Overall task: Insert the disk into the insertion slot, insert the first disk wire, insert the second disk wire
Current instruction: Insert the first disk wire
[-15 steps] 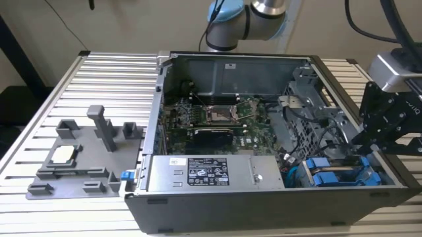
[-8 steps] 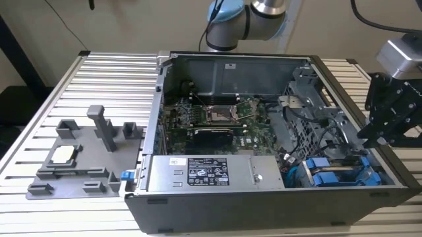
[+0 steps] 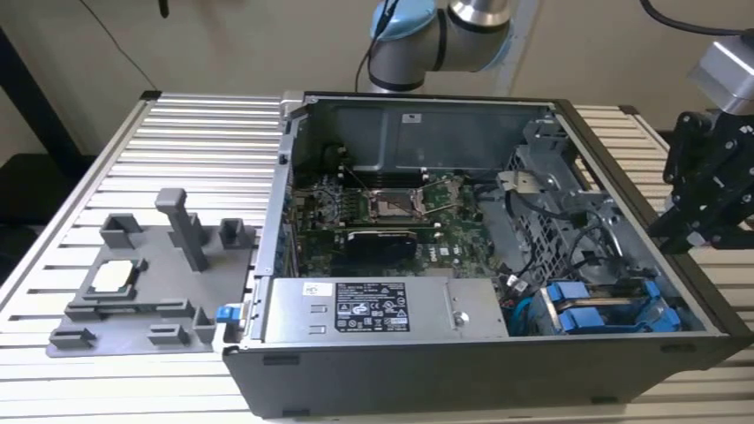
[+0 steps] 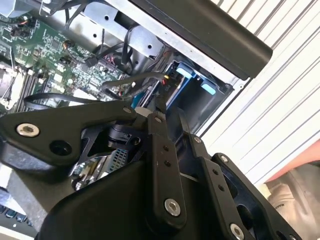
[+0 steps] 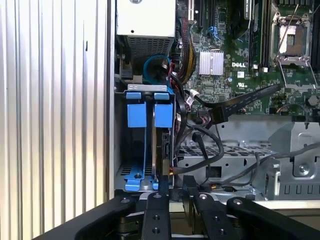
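Observation:
The disk point(image 5: 161, 145) stands on edge in the drive bay of the open computer case point(image 3: 471, 371), its blue carrier end point(image 5: 162, 114) beside a second blue carrier point(image 5: 137, 115). In the exterior view both blue ends sit in the case's near corner on the exterior view's right, the disk point(image 3: 568, 293) being the farther one. Loose black disk wires point(image 5: 202, 145) curl beside the bay, one ending in a black connector point(image 5: 216, 116). My gripper point(image 5: 176, 184) hovers just above the bay's edge, over the case's wall point(image 3: 689, 234), fingers close together with nothing between them point(image 4: 170, 114).
The motherboard point(image 3: 389, 208) fills the case floor, with the power supply point(image 3: 371, 309) along its near side. A grey fixture plate point(image 3: 141, 291) with posts lies on the slatted table on the exterior view's left. A metal drive cage point(image 5: 280, 165) stands next to the bay.

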`<state>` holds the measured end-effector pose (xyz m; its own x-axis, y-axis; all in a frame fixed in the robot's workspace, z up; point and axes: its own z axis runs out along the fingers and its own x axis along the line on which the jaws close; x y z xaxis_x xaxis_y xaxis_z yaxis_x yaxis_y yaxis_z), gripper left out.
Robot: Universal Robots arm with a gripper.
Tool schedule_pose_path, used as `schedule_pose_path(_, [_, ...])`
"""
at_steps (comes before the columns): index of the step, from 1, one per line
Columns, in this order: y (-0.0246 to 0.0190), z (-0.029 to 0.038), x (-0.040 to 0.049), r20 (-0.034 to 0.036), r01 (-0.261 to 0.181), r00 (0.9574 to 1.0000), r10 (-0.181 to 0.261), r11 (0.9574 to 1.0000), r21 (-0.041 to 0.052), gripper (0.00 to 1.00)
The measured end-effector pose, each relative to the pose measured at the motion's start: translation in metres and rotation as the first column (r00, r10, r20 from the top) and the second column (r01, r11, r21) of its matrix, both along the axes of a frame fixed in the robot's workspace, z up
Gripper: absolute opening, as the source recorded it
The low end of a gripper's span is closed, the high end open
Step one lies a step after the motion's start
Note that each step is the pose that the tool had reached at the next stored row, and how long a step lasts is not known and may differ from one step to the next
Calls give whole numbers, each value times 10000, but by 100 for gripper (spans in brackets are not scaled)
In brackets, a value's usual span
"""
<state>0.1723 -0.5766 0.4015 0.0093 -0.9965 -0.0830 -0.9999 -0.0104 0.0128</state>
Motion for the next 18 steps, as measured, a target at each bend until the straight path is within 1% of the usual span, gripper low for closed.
schedule_pose_path(6, [0, 1, 0, 0, -2, 10000, 2, 10000, -7, 26])
schedule_pose_path(8, [15, 3, -1, 0, -2, 10000, 2, 10000, -11, 26])
schedule_pose_path(13, [138, 1, -1, 0, 2, 10000, -2, 10000, -8, 26])
schedule_pose_path(16, [200, 1, 0, 0, 2, 10000, -2, 10000, -7, 26])
schedule_pose_path(18, [234, 1, -3, 0, 4, 10000, -4, 10000, -8, 26])
